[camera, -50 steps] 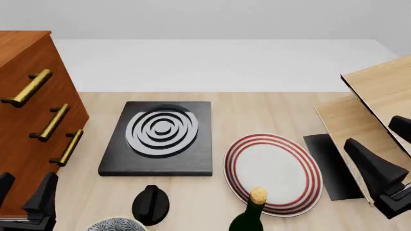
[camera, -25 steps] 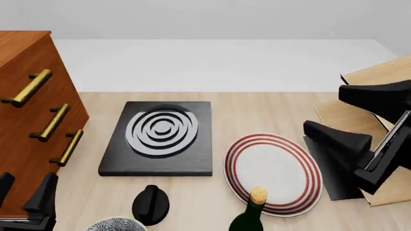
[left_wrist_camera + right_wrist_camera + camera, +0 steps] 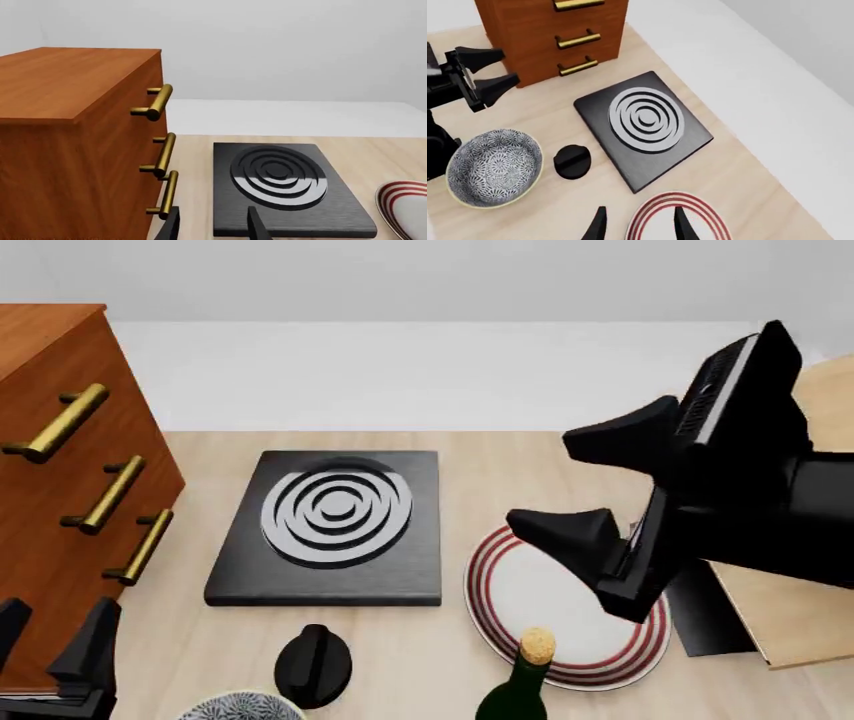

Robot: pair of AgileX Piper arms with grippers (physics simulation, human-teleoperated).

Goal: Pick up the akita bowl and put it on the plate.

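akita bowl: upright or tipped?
Upright. In the right wrist view the akita bowl sits rim-up on the table, its patterned inside showing.

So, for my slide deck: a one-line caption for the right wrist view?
Open right gripper above the plate, patterned bowl beside a black knob.

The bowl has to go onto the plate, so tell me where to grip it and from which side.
Take the akita bowl by its pale rim, coming from above with one finger inside and one outside. It sits upright and open, apparently empty. Pick the rim section away from the black knob, which stands close beside it.
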